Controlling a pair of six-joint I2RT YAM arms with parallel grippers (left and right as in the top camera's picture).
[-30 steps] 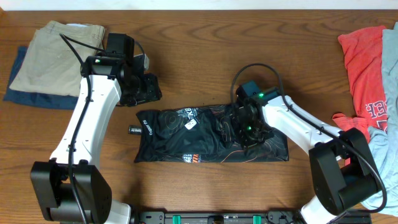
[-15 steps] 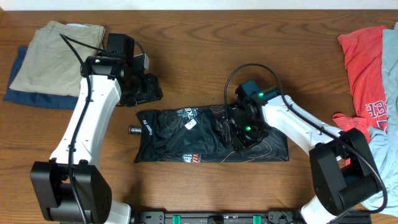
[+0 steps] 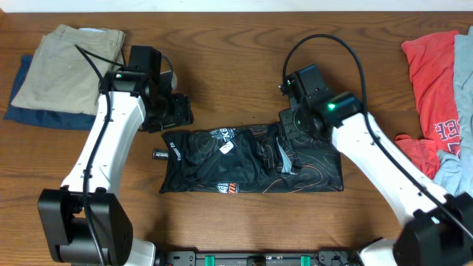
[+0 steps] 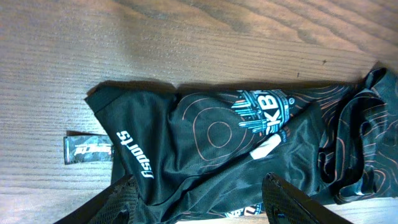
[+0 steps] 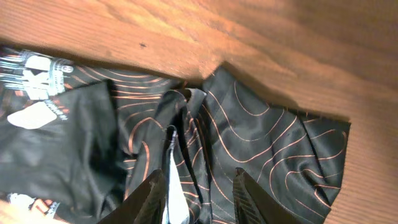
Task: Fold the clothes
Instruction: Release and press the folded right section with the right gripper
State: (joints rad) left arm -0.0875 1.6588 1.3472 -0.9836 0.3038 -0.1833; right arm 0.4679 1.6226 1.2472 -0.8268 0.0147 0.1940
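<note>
On the wooden table [image 3: 236,44], seen from overhead, the black jersey [image 3: 222,159] lies in a long flat band across the middle, its orange contour lines showing on the right half. The left gripper [image 3: 177,112] hovers just off its upper left corner, and the right gripper [image 3: 292,125] sits over the upper edge near the bunched folds. Khaki trousers [image 3: 63,66] rest on a navy garment [image 3: 22,111] at far left, and a red shirt [image 3: 432,66] lies at far right. A small black tag [image 3: 161,155] lies just beside the jersey's left end. Down to the left wrist view: the two fingers [image 4: 118,202] stand wide apart, nothing between them, with the jersey [image 4: 205,137] spread below, its teal logo [image 4: 261,109] and white label [image 4: 267,146] plain to see. Over to the right wrist view: the fingers [image 5: 255,196] are parted here too, gripping nothing, above rumpled folds of the jersey [image 5: 261,149] near its middle.
</note>
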